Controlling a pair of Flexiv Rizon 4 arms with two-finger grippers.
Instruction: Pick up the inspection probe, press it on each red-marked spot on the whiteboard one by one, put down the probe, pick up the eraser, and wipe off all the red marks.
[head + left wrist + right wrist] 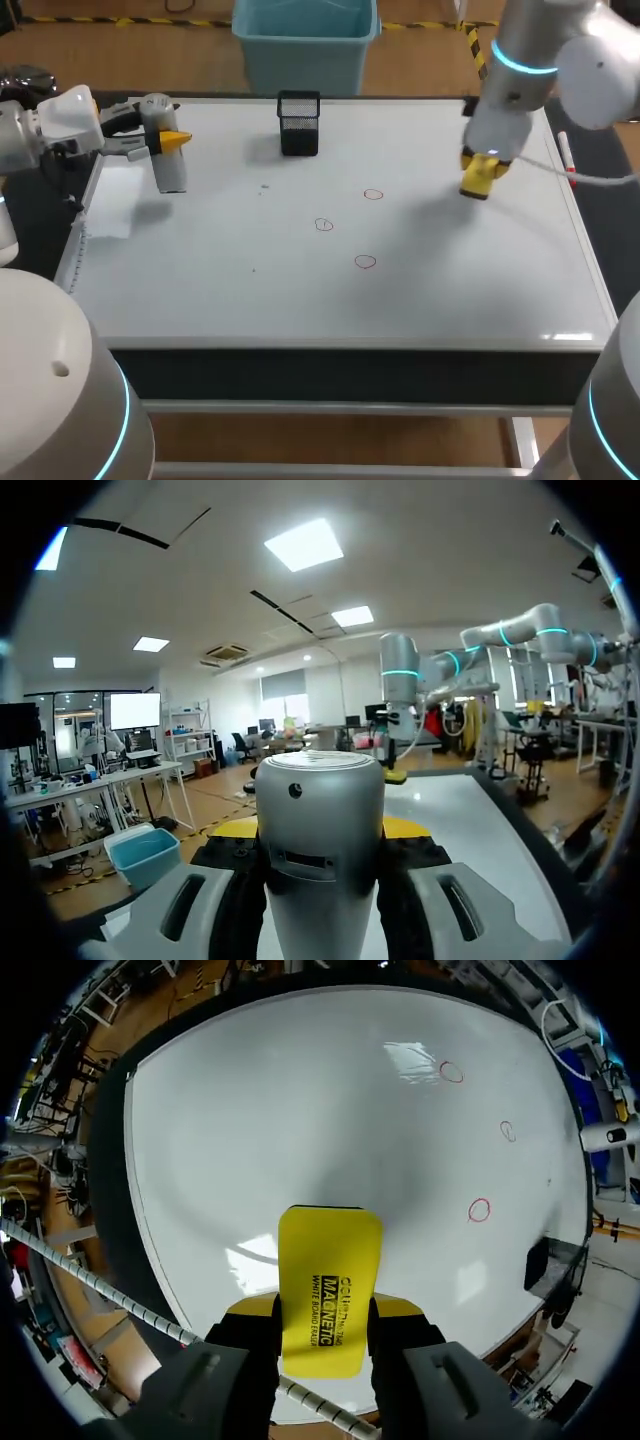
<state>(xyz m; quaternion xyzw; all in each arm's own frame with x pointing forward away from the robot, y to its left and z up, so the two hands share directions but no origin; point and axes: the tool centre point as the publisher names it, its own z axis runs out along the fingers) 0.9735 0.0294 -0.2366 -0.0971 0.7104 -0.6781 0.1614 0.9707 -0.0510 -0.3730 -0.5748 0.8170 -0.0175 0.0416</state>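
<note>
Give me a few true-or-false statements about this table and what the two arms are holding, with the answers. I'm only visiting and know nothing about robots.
1. The right arm has a yellow eraser in its jaws. True.
2. The whiteboard has been wiped clean of red. False: three red circles are on it.
3. The left arm has a silver probe in its jaws. True.
4. The eraser sits in the black mesh cup. False: the cup stands near the board's far edge, and the eraser is well to its right, in the right arm's jaws.
</note>
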